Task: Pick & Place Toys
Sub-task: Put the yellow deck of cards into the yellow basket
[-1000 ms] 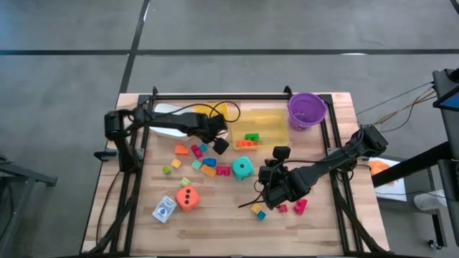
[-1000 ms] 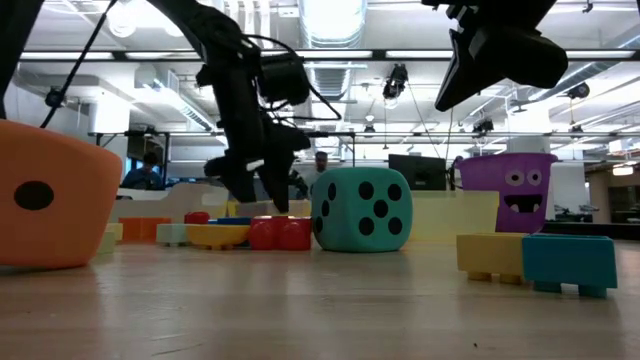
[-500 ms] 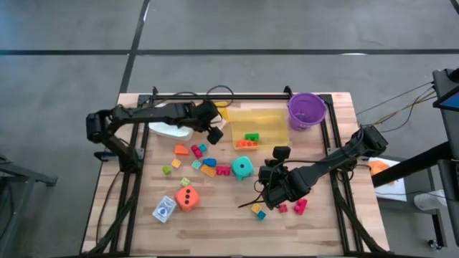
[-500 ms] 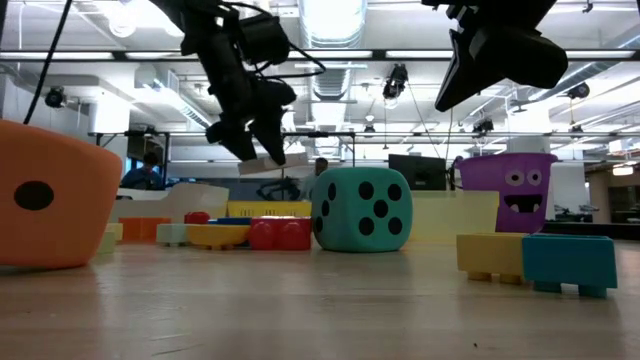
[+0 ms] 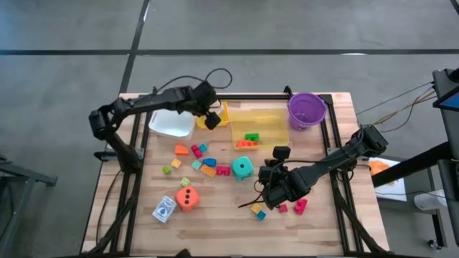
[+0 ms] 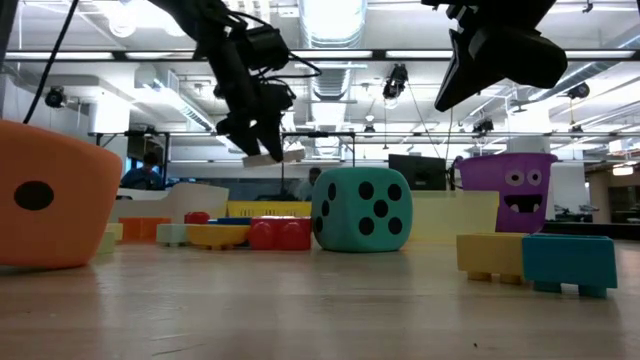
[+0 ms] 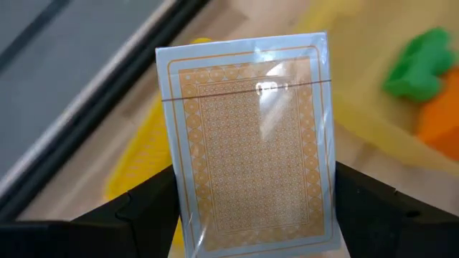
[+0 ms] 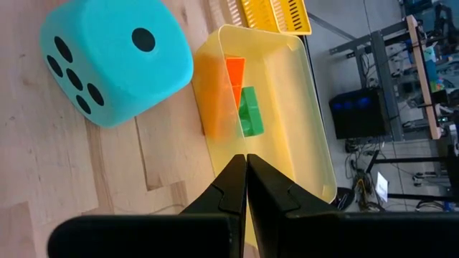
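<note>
Toys lie scattered over the wooden table (image 5: 215,229), and the main change from a second ago is the left arm: then it reached low over the bricks near the clear yellow bin (image 5: 259,127), and now its left gripper (image 5: 212,119) has risen and swung back toward the far edge, hanging between the white bin (image 5: 171,122) and the yellow bin. It holds an orange-backed card box (image 7: 251,143) flat between its two fingers, which stand fairly wide around the pack; the low view shows it lifted clear of the table. The right gripper (image 5: 271,188) has not moved, hovering over the near right part of the table with its fingers pressed together on nothing. Two dice are visible: the teal die (image 5: 242,168) near the middle, just in front of the yellow bin, and the orange die (image 5: 187,198) nearer the front left. A second card box, the blue-white box (image 5: 164,209), lies just beside the orange die. One purple bucket (image 5: 306,110) stands at the far right corner. Two bricks, one green brick (image 5: 252,136) and one orange brick (image 5: 246,144), sit inside the yellow bin. About ten small bricks lie left of the teal die and roughly four under the right gripper, but the arm covers part of that group, so the count is uncertain.
</note>
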